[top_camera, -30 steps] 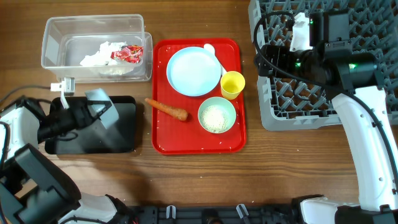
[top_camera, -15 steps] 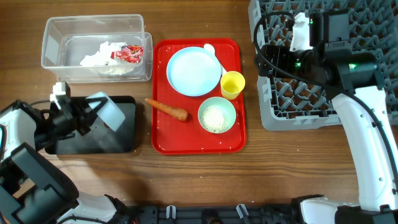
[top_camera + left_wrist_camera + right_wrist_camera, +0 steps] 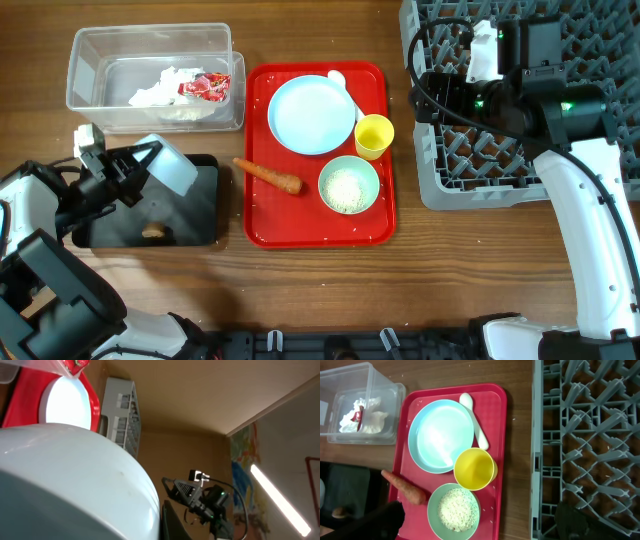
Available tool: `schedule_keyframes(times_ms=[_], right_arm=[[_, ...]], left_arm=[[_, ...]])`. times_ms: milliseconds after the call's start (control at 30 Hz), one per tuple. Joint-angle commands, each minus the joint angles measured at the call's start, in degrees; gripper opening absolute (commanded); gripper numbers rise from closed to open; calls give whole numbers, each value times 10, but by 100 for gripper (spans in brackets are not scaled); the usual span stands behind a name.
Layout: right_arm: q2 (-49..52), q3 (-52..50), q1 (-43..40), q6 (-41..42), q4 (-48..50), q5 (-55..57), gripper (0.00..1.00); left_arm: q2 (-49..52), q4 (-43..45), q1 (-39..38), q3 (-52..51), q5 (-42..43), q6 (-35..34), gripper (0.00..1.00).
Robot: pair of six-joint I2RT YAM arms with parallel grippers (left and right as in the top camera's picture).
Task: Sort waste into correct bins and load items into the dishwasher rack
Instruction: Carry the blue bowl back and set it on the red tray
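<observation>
My left gripper (image 3: 128,172) is shut on the light blue bowl (image 3: 170,168) and holds it tipped on its side over the black tray (image 3: 195,225). The bowl fills the lower left of the left wrist view (image 3: 75,485). A small brownish food lump (image 3: 153,232) lies in the black tray. The clear tub (image 3: 90,60) holds white tissue (image 3: 160,88) and a red wrapper (image 3: 205,87). The red tray (image 3: 262,225) carries the blue plate (image 3: 311,113), white spoon (image 3: 338,80), yellow cup (image 3: 373,136), pale green bowl (image 3: 349,186) with rice and the carrot (image 3: 268,175). My right gripper (image 3: 432,95) is open and empty over the grey rack (image 3: 590,50).
The rack's left wall (image 3: 536,450) runs close beside the red tray (image 3: 400,450). Bare wood table lies along the front edge (image 3: 320,290). The black tray sits just left of the red tray.
My left gripper has swung the light blue bowl up and to the left, tipping it further. The brownish lump now lies in the black tray. The right arm has not moved.
</observation>
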Motion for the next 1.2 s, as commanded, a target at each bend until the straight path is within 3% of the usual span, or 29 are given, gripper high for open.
schedule_keyframes(times_ms=[0,133,333,500,700,833,933,1167], right_arm=[[7,8,-3,-4,3,8,100],[7,8,-3,-12,6,8,100],[7,8,-3,-12,7,8,100],[7,8,-3,-13,10,22,100],[7,8,-3,-12,8,22,100],[7,8,-3,-12,7,22,100],[7,8,-3,-12,8,22,100],[7,9,-3,-12,8,22,100]], left_arm=[[-1,11,-17,23,2,1,4],[-39,9,-101,130,-93,-5,4],[-64,14,-293,268,-446,-113,4],[-55,7,-452,273,-623,-125,4],[-21,-9,-606,250,-824,-232,4],[-4,-10,-658,221,-834,-261,4],[-2,23,-688,189,-832,-285,9],[-2,103,-733,116,-817,-300,11]])
